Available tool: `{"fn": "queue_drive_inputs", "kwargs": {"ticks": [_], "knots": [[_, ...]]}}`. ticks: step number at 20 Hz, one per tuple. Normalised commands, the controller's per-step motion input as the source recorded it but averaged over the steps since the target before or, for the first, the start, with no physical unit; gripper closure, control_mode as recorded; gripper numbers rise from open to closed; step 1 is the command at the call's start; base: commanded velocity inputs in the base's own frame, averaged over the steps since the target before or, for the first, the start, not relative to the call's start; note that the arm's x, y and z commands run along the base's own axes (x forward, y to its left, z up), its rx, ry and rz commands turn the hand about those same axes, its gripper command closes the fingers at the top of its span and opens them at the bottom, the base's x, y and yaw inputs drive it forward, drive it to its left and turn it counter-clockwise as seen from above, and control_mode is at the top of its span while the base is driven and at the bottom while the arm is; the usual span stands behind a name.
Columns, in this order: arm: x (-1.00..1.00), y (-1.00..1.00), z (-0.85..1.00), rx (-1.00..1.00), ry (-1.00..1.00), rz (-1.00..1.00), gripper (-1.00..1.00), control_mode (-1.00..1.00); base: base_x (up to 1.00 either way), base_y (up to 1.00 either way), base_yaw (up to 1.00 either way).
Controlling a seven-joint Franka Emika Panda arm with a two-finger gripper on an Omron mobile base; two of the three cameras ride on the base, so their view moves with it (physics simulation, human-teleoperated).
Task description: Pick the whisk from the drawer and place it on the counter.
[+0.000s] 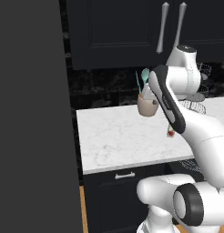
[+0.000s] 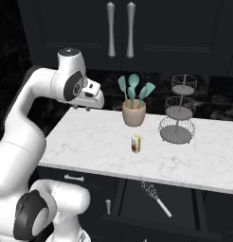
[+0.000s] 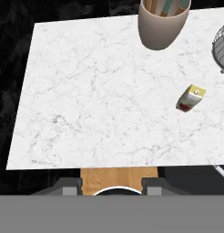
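Gripper [image 2: 90, 108] high above counter, empty

No text, label, brand, number or sign can be read anywhere in these pictures. The small carton [image 2: 136, 143] standing on the counter [image 2: 90, 142] carries a red and cream printed face, but it is too small and blurred to make out any lettering. The tan utensil crock [image 2: 134, 113] and the black cabinet doors [image 2: 151, 33] are plain, with no markings.
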Motion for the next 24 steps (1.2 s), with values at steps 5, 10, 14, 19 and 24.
{"fn": "queue_drive_inputs", "kwargs": {"ticks": [5, 10, 14, 19, 24], "knots": [[0.00, 0.00, 0.00, 0.00, -0.01, 0.00, -1.00, -1.00, 0.00, 0.00, 0.00], [-0.10, -0.16, -0.08, 0.00, 0.06, -0.04, -1.00, -1.00, 0.00, 0.00, 0.00], [-0.08, -0.96, -0.06, 0.00, 0.18, -0.02, -1.00, -1.00, 0.00, 0.00, 0.00], [-0.27, -1.00, -0.12, 0.03, 0.20, 0.00, -1.00, -1.00, 0.00, 0.00, 0.00], [-0.28, -1.00, -0.20, 0.01, 0.16, -0.02, -1.00, -1.00, 0.00, 0.00, 0.00]]}}
